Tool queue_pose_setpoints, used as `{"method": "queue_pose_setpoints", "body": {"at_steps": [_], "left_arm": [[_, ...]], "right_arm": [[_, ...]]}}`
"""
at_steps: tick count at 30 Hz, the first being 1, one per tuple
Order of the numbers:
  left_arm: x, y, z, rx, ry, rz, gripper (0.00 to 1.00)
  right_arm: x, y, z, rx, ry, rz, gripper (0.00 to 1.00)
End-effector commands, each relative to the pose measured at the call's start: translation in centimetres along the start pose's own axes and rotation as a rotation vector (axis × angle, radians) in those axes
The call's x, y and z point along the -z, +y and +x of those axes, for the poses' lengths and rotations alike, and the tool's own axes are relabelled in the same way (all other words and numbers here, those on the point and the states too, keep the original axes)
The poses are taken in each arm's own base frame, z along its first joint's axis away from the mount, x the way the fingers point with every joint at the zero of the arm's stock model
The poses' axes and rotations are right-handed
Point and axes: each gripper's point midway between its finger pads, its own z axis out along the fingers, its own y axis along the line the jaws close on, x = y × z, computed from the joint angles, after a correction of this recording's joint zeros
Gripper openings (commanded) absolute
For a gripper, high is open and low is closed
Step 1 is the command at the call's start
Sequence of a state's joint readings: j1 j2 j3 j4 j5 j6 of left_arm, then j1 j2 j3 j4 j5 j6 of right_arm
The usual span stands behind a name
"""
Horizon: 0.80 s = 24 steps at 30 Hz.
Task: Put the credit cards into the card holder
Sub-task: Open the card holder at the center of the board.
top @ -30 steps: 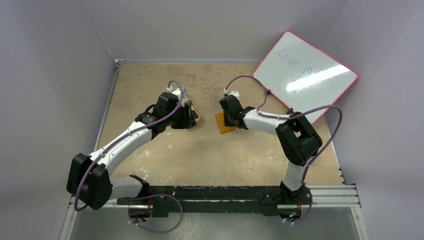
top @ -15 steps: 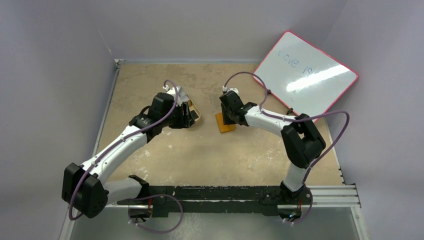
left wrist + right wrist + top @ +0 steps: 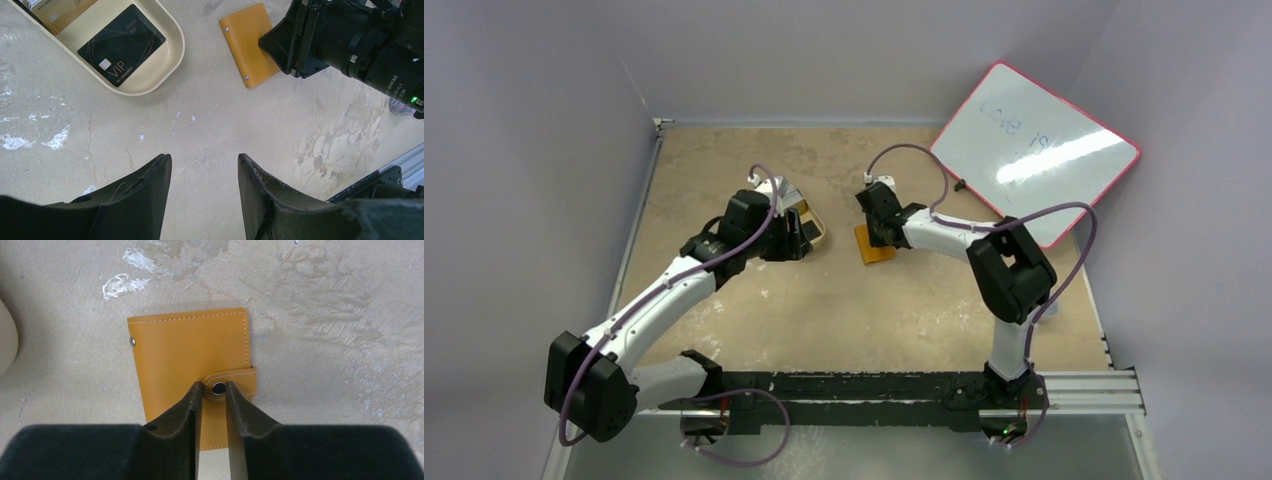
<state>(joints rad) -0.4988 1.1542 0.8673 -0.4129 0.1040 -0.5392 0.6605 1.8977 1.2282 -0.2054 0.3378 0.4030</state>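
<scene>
Orange-tan card holder (image 3: 190, 355) lies closed on the table (image 3: 325, 315), right under my right gripper (image 3: 213, 389) | jaws narrowed to a slit either side of its snap (image 3: 218, 388); I cannot tell if they pinch | left gripper (image 3: 204, 162) spread wide beside the tray (image 3: 177, 50) holding the credit cards (image 3: 121, 45)

Robotics lab: walled test table (image 3: 844, 300), whiteboard (image 3: 1036, 150), aluminium mounting rail (image 3: 1084, 385).

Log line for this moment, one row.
left gripper open above table | right gripper slightly open, straddling snap | card holder closed, flat | black card in tray
</scene>
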Motion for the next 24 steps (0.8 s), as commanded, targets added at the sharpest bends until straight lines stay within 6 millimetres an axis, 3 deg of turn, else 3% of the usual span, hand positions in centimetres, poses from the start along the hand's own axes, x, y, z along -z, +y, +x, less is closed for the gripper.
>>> {"method": "queue_pose_setpoints", "body": {"at_steps": [1, 6, 11, 18, 24], "left_arm": [[0.8, -0.7, -1.1, -0.007, -0.050, 0.026, 0.51], [1.0, -0.6, -1.0, -0.008, -0.052, 0.020, 0.51], [1.3, -0.2, -1.0, -0.010, -0.058, 0.000, 0.51], [1.0, 0.4, -0.8, 0.012, -0.054, -0.033, 0.51], [0.5, 0.0, -0.2, 0.055, -0.048, -0.001, 0.51]], "right_arm": [[-1.6, -1.9, 4.1, 0.009, 0.105, 0.053, 0.18], [-1.9, -2.5, 4.4, -0.003, 0.107, 0.059, 0.01], [-0.3, -2.1, 2.6, -0.020, 0.055, 0.012, 0.00], [6.9, 2.2, -0.1, -0.089, -0.057, -0.335, 0.00], [11.5, 5.5, 1.7, -0.160, -0.065, -0.624, 0.00]]}}
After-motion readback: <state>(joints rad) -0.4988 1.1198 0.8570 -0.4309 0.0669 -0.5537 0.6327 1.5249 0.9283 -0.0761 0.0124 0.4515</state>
